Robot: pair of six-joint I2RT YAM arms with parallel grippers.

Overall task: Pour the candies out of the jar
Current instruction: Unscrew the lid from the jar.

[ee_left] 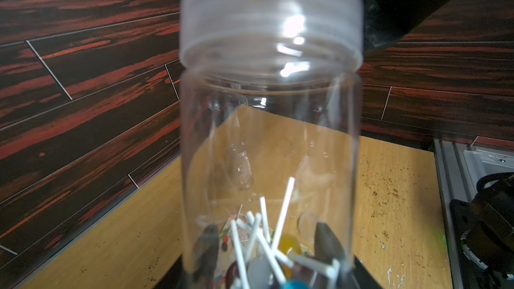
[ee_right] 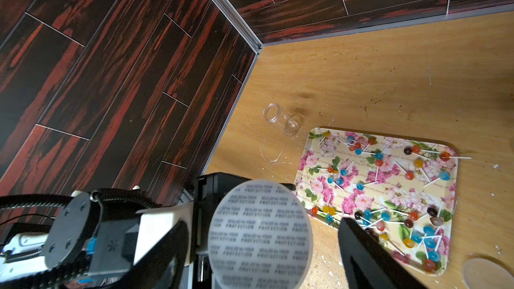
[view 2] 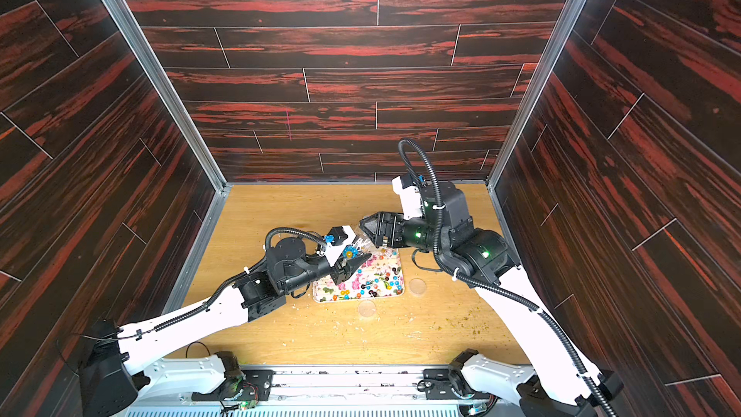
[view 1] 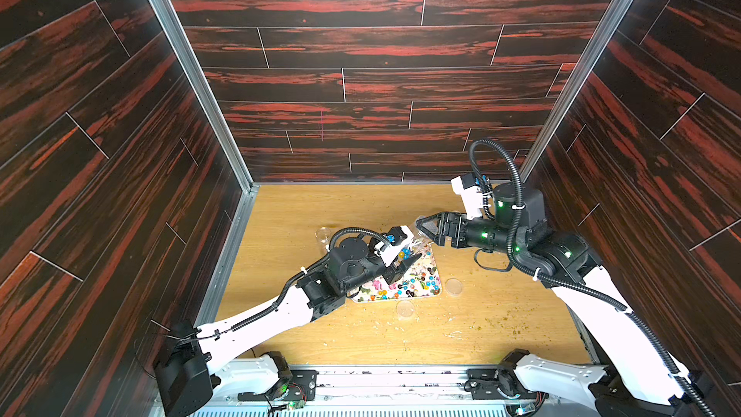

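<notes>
My left pincer (view 1: 415,259) clamps the base of the capped jar (ee_left: 271,134), a few candies (ee_left: 289,243) inside, over the floral tray (ee_right: 304,162) where others lie, while my right pincer (view 1: 421,228) straddles the lid (ee_right: 260,234), jaws wide and seemingly not yet gripping, apparently to unscrew it.

We read one text only: "SEALED for YOUR PROTECTION", printed in small grey capitals and repeated in staggered rows across a round whitish disc (ee_right: 260,234). It showed in the right wrist view, where the disc faced the camera on the capped end of the clear jar (ee_left: 271,134). The lettering blurred toward the disc's rim. The flowered tray (ee_right: 302,162) beside it carried faint lines of script between its pink blooms, too small for us to read.
</notes>
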